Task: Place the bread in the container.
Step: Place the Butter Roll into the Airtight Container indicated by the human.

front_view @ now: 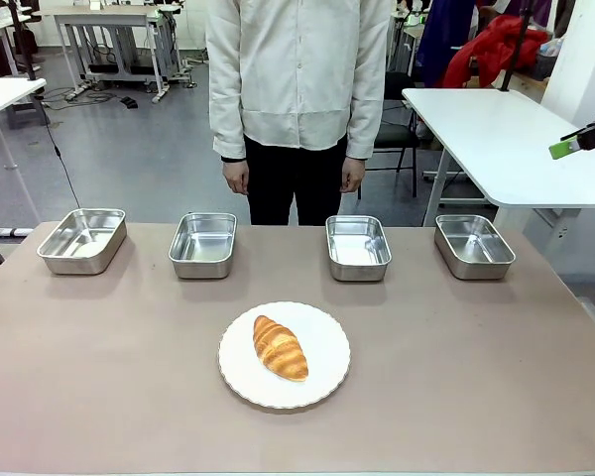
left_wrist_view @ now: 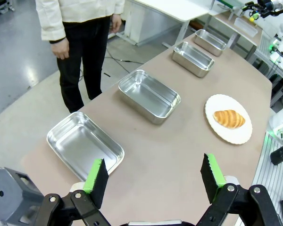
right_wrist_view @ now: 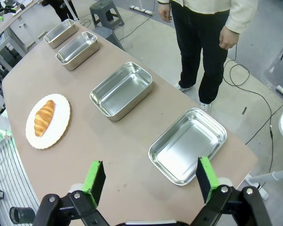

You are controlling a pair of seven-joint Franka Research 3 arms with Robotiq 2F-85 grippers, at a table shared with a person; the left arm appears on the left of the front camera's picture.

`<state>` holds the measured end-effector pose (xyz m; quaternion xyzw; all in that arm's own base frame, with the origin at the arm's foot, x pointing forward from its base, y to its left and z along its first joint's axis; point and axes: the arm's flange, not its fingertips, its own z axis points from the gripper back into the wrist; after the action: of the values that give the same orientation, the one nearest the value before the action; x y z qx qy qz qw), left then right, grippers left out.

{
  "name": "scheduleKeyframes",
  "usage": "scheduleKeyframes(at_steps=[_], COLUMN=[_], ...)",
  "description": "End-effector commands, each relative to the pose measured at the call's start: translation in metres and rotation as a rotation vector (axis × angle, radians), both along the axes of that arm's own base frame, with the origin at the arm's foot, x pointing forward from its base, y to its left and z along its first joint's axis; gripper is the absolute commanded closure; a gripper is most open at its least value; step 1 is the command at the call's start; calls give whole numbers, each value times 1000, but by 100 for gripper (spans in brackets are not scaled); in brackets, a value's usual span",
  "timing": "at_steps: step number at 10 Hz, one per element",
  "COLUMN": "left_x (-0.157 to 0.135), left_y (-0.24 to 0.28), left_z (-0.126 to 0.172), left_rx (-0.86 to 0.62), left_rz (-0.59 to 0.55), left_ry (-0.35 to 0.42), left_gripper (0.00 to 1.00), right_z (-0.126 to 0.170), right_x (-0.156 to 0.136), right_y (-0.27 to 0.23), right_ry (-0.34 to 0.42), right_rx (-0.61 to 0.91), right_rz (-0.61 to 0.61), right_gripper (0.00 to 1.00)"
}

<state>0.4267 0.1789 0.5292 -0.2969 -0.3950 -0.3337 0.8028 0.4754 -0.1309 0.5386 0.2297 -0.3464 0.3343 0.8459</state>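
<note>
- Left gripper (left_wrist_view: 153, 175) spread, empty, high over table (left_wrist_view: 179, 141) end.
- Right gripper (right_wrist_view: 151, 178) spread, empty, high too.
- Bread (front_view: 280, 347) on plate (front_view: 327, 332); four containers (front_view: 202, 266) at 12 o'clock, bare table between.

Golden-brown bread (front_view: 280, 348) aslant on white plate (front_view: 322, 382) — four empty steel containers (front_view: 358, 247) in a row beyond

Before me: four mirror-bright steel containers (front_view: 202, 243); ridged, lightly glossy bread (front_view: 280, 347) on a smooth white plate (front_view: 322, 382); matt beige surface (front_view: 456, 377).

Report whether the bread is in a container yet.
Not in: the croissant lies on the white plate.
</note>
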Motion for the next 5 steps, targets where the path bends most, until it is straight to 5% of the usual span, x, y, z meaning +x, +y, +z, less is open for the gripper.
scheduleKeyframes(at_steps=[1,5], left_x=[-2,-2], left_y=[1,1], left_z=[1,1], left_rx=[-6,-6], left_rz=[-6,-6], left_ry=[-12,-12], left_gripper=[0,0], right_z=[0,0], right_x=[1,1], right_y=[1,1], right_ry=[-5,-5], right_rx=[2,2], right_rz=[-1,-1], right_gripper=[0,0])
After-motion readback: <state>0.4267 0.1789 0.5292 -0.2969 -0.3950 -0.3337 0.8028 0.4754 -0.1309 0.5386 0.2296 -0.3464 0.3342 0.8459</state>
